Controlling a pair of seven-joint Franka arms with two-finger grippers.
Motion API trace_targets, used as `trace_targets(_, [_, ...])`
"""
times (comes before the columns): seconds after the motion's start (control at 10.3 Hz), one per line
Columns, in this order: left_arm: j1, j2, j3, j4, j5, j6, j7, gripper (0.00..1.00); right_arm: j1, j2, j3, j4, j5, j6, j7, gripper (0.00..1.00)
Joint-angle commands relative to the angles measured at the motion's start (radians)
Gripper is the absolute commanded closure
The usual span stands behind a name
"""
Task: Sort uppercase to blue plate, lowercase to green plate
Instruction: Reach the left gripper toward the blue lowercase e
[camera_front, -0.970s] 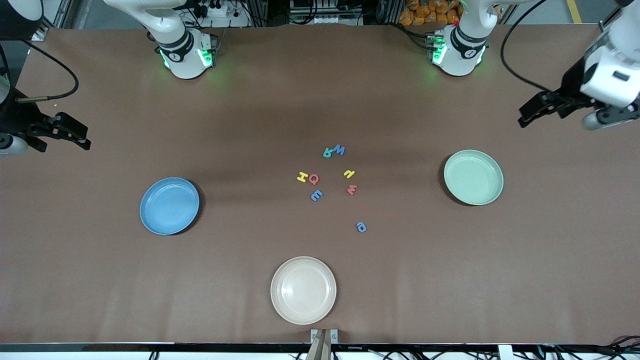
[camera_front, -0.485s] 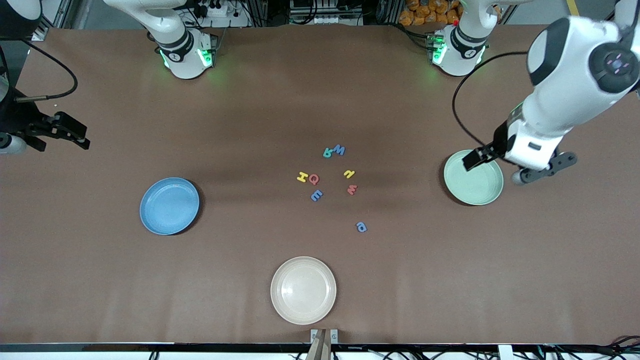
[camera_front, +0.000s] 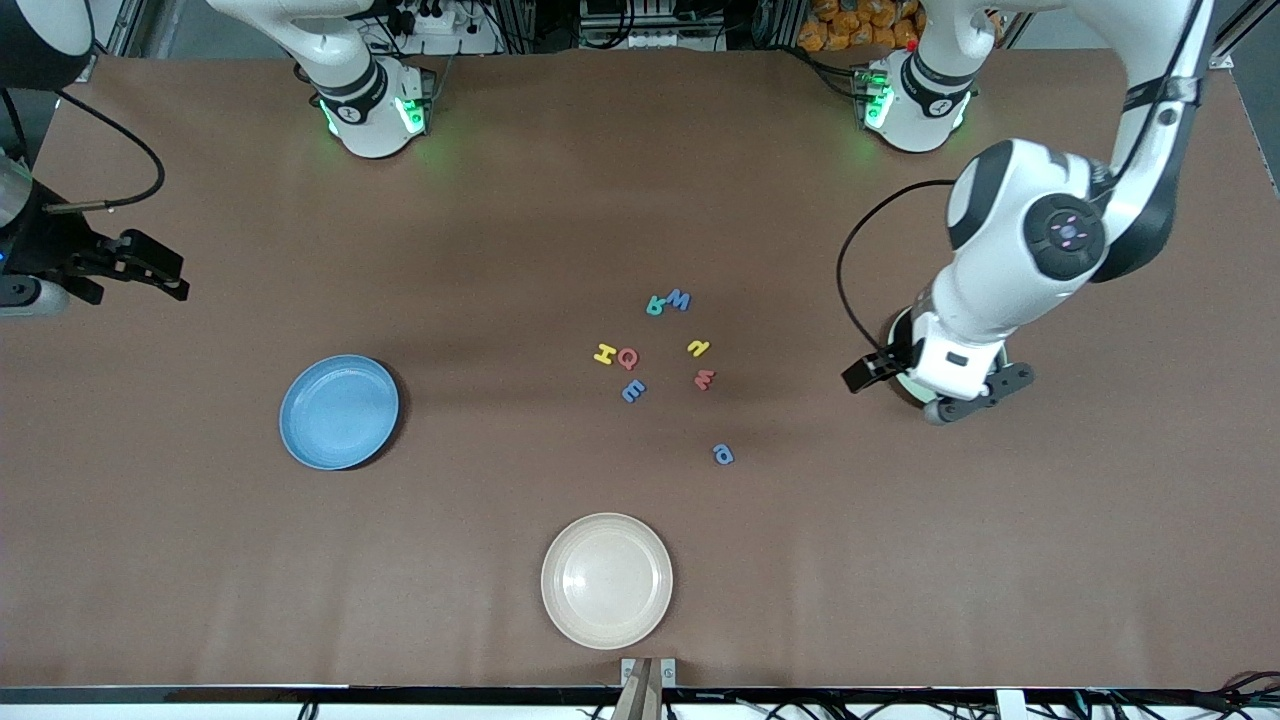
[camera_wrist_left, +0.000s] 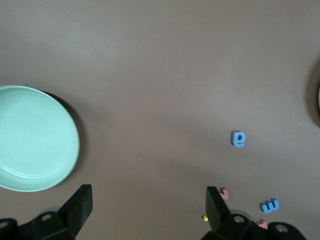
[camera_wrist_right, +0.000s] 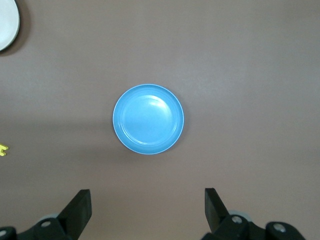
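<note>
Eight foam letters lie mid-table: teal R (camera_front: 654, 306), blue W (camera_front: 679, 299), yellow H (camera_front: 603, 353), red Q (camera_front: 628, 358), yellow n (camera_front: 698, 347), red w (camera_front: 704, 379), light-blue three-pronged letter (camera_front: 633, 390) and blue rounded letter (camera_front: 723, 454). The blue plate (camera_front: 339, 411) is empty, toward the right arm's end. The green plate (camera_wrist_left: 35, 137) is empty; the left hand hides most of it in the front view. My left gripper (camera_front: 940, 385) (camera_wrist_left: 147, 200) is open, over the table at that plate's edge toward the letters. My right gripper (camera_front: 160, 277) (camera_wrist_right: 146, 200) is open, waiting at its table end.
A cream plate (camera_front: 606, 580) sits empty near the front edge. Both arm bases stand farthest from the front camera. The left wrist view shows the blue rounded letter (camera_wrist_left: 239, 139) and the light-blue letter (camera_wrist_left: 270, 205); the right wrist view shows the blue plate (camera_wrist_right: 148, 119).
My left arm has swung in from its end of the table and come over the green plate, toward the letters. The right arm has barely moved. The letters have not moved.
</note>
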Motion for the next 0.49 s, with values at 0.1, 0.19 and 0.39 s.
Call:
trace_targets(0.1, [-0.076,0.136,0.001,0.108,0.094,0.043,-0.161,0.0,0.024,0.08,-0.007,-0.022,0.0,0.034,-0.006,0.0])
trace_targets(0.19, [-0.093,0.17,0.003,0.136,0.105,0.043,-0.187,0.0,0.024,0.105,-0.007,-0.026,0.0,0.054,-0.006,0.0])
trace_targets(0.39, [-0.127,0.24,0.009,0.209,0.106,0.043,-0.229,0.0,0.024,0.148,-0.007,-0.029,-0.002,0.069,-0.006,0.0])
